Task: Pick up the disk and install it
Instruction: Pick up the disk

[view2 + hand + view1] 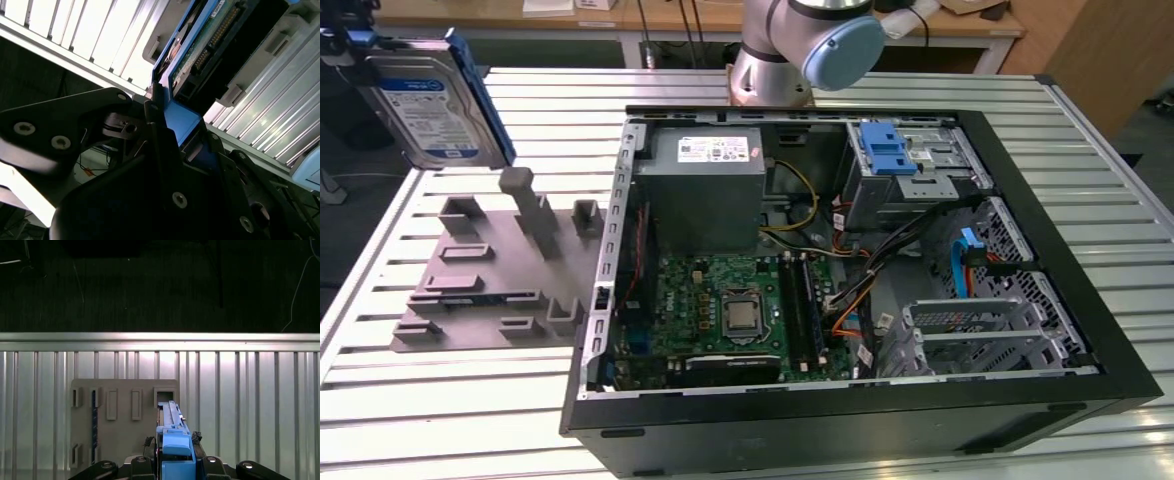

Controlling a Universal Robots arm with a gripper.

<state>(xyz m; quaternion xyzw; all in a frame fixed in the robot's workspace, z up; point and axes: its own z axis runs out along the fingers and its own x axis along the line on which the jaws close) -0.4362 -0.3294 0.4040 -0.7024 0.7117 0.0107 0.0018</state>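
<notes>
Aloft, gripper (pixel 176 463) clamps disk (pixel 434 100) above grey holder (pixel 480 285), beside case (pixel 854 420)

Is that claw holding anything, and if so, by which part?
Yes: the claw is shut on the disk, gripping one end of its blue carrier frame.

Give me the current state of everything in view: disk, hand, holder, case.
disk: in the air on edge, clear of the table, label facing the exterior view.
hand: shut on the disk's blue carrier frame.
grey holder: flat on the table, disk not seated in it.
computer case: lying on its side, side panel off, inside exposed.
</notes>
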